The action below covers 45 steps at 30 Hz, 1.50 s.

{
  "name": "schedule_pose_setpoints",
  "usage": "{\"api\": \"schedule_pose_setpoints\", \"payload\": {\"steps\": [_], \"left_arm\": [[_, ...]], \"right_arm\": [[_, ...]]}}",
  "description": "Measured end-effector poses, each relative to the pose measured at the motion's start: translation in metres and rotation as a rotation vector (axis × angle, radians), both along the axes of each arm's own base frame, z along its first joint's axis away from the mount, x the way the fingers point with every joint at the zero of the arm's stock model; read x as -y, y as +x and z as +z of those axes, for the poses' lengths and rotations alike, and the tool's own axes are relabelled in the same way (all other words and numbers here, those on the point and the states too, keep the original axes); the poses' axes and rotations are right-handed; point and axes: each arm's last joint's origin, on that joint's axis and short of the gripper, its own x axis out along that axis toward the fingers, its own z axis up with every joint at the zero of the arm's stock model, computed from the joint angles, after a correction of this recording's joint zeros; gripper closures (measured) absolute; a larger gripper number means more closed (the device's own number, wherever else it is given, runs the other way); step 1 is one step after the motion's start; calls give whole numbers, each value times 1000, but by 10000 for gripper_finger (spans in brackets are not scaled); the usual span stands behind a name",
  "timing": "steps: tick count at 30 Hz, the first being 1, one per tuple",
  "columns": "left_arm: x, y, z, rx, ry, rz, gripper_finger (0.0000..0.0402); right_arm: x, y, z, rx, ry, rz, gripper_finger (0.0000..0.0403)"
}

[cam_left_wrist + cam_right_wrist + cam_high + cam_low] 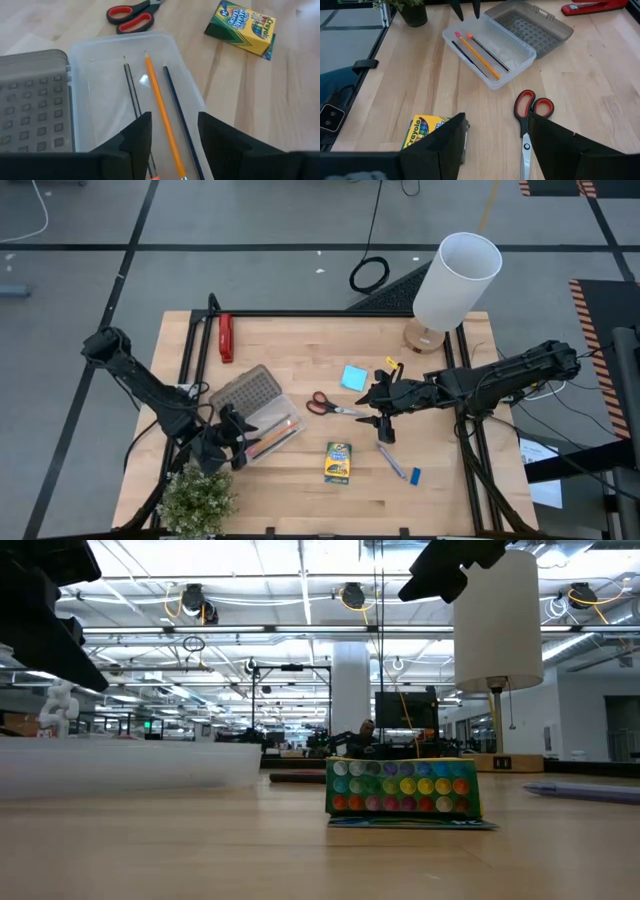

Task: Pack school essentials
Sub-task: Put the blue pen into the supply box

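Three pencils were already in the clear case — scissors, crayon box, notepad and pen still sat on the surface. Both claws, left and right, hung apart, empty.

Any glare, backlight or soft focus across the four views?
Low view: bright ceiling lights behind, arms in silhouette, near tabletop soft, crayon box sharp. Left wrist view: small glint on the clear case floor. High view: even light, short shadow beside the lamp. Right wrist view: no glare, scissors crisp.
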Motion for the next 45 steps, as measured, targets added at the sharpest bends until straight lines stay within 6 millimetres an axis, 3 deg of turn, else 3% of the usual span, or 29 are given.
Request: {"api": "schedule_pose_setpoints", "payload": {"steps": [7,15,22,30,38,45], "left_arm": [[-2,8,4,53,23,3,238],[2,15,12,150,33,-21,238],[4,16,14,179,35,-34,238],[4,17,15,189,26,-33,238],[5,18,17,208,35,-50,238],[6,19,17,211,36,-53,238]], "right_arm": [[0,-2,-4,-34,9,-12,197],[-5,-16,-40,-169,117,-100,197],[-40,-45,-75,-248,163,-200,197],[-84,-73,-91,-286,150,-111,197],[-107,-81,-119,-355,110,-167,197],[-116,-81,-144,-422,75,-212,197]]}}
